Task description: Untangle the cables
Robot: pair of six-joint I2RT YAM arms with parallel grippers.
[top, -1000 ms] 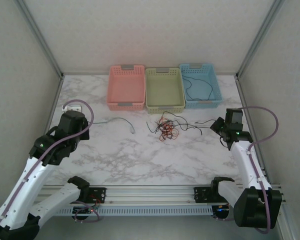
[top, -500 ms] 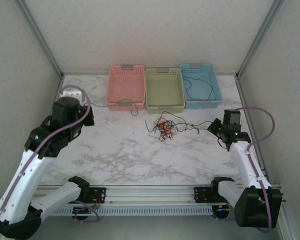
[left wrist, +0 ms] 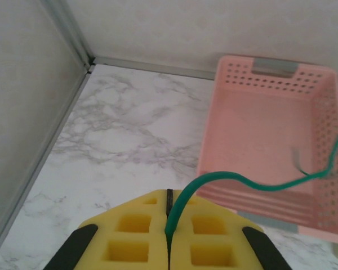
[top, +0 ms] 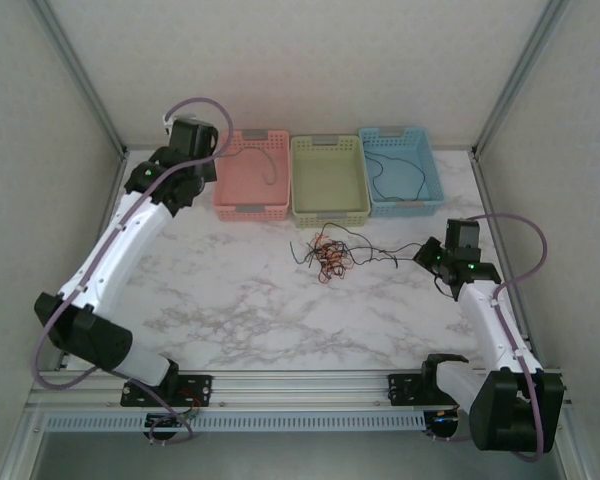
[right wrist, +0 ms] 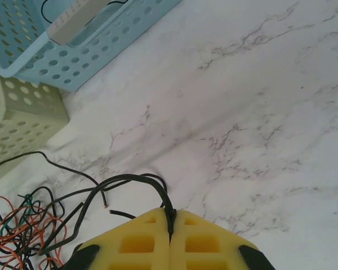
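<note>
The jaws of the left gripper [left wrist: 169, 194] are pressed shut on one end of a green cable [left wrist: 253, 183], which arcs away to the right and hangs over the pink basket [left wrist: 321, 79], its free end still in the air. A second ago this cable was already held in the air left of the tangle, with the arm well above the desk at the mid left; the arm has since swung to the far left corner and carried the cable with it. So that strand looks fully free of the rest, and letting go over the pink basket seems the likely next step. The jaws of the right gripper [right wrist: 170, 212] are likewise closed on a black cable [right wrist: 129, 180] that loops back left toward the tangle [top: 330, 255]; this arm has hardly moved. The tangle, black, red-orange and some green, sits mid-desk just near of the green basket [top: 328, 215]. Another black cable [top: 395, 175] lies in the blue basket [top: 435, 185], so most of the sorting is still to do
</note>
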